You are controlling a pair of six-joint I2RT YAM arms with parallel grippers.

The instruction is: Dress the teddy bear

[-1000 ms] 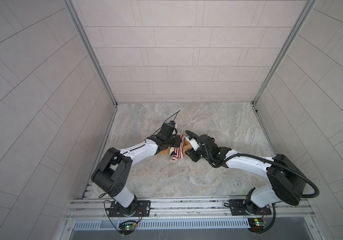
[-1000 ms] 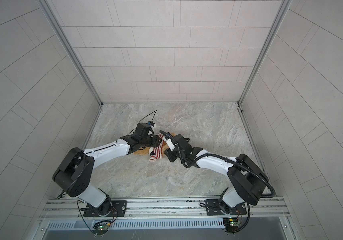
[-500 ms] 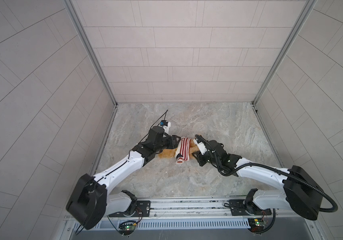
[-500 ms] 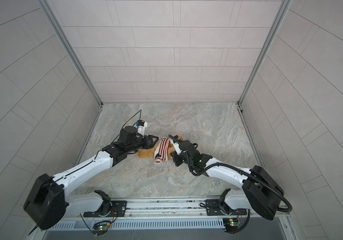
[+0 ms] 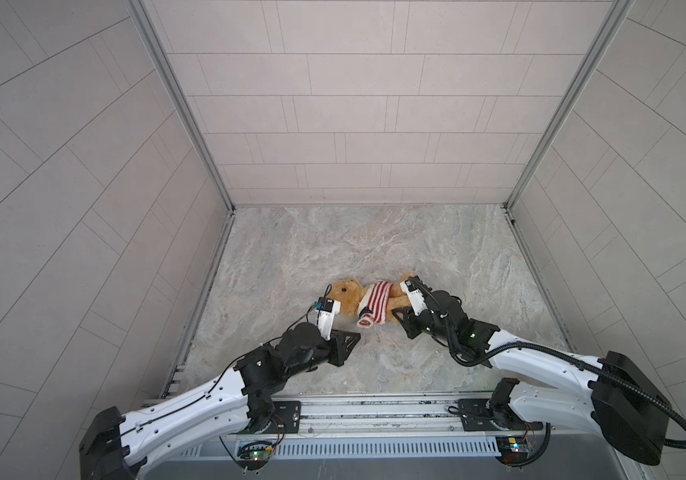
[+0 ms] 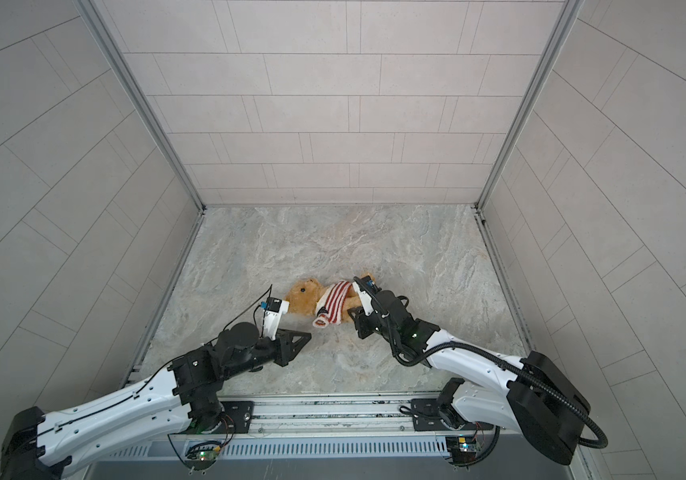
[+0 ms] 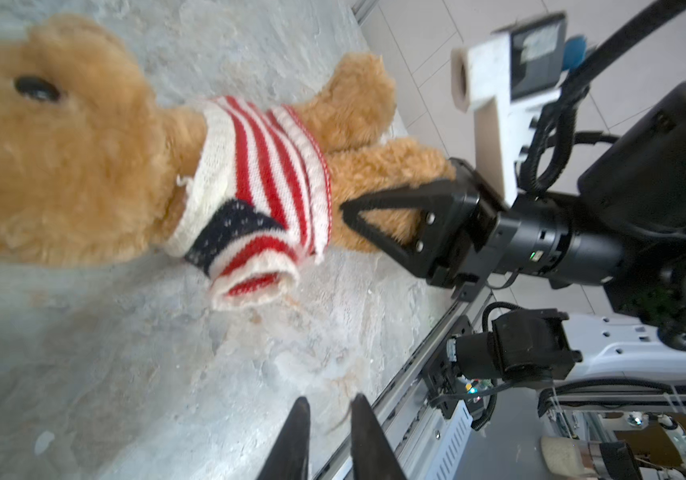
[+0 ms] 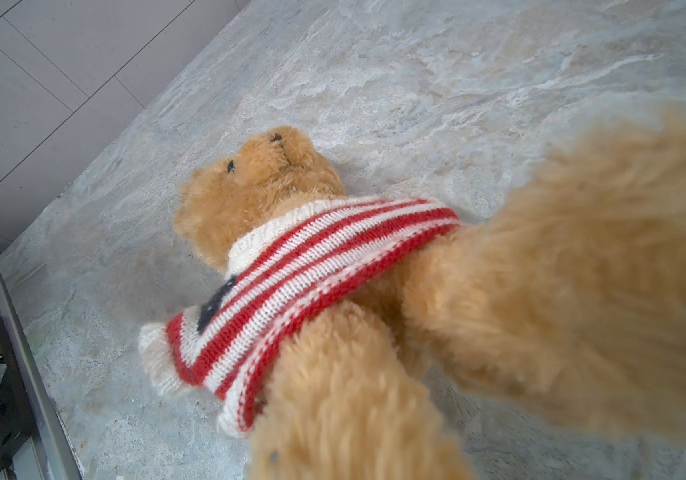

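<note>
The teddy bear (image 5: 345, 296) lies on the marble-patterned desk (image 5: 374, 249), a little below the middle in both top views. Its long axis runs nearly level across the frame, with the head to the left and the legs to the right. One bead eye shows on the upturned side of the head. A red-and-white striped knitted sweater (image 5: 376, 301) covers its torso, with a navy patch flecked white (image 7: 233, 224) near the sleeve that points to the lower edge of the frame.

The right claw (image 5: 400, 312) comes in from the right and is closed round one of the bear's legs. The left wrist view shows a black jaw pressed along the fur, the other leg free beside it. The left claw (image 7: 328, 405) sits apart from the bear, lower left of it, holding nothing — its tips are apart with a clear gap between them. Its white camera mount (image 5: 326, 309) appears just beside the bear's head in a top view.

A metal rail (image 5: 374, 409) runs along the desk's near edge, and grey tiled walls (image 5: 354, 124) close in the other three sides.
</note>
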